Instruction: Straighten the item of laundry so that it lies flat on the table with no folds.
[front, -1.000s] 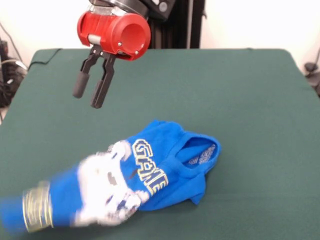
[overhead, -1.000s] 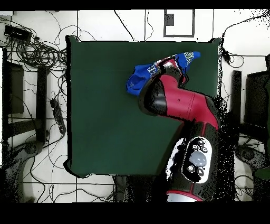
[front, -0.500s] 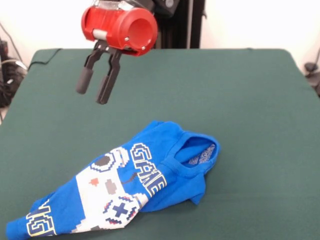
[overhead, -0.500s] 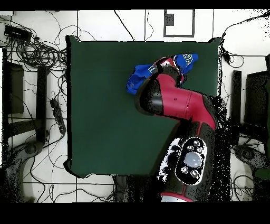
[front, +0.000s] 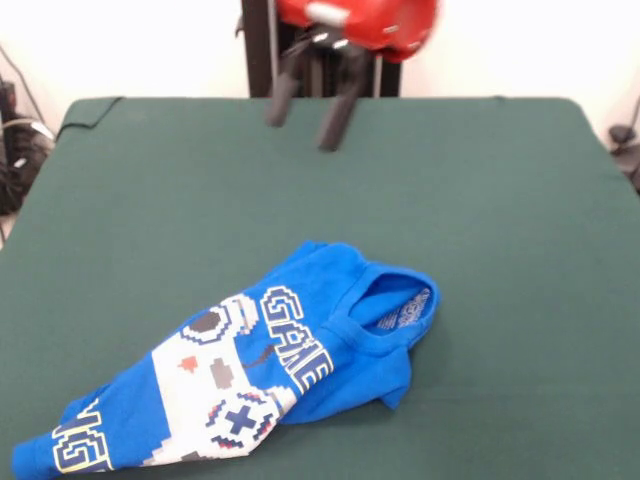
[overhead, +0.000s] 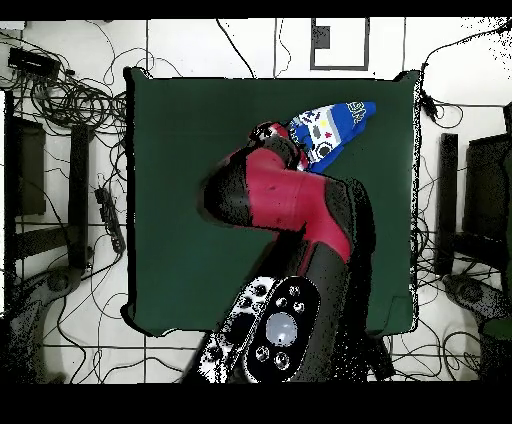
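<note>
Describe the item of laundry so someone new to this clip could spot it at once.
Start from the green table filling the front view, then look to its near edge, left of centre. The crumpled bright blue T-shirt lies there, the only cloth on the table, marked by a white game-controller print and yellow-outlined pixel lettering.

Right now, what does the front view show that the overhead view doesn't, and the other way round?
Only the front view clearly shows the gripper, open and empty, raised over the table's far part, plus the T-shirt's GAME lettering, collar and bunched folds. Only the overhead view shows the whole table outline, the arm covering part of the shirt, and floor cables. Both show the blue shirt still crumpled near a table edge.
</note>
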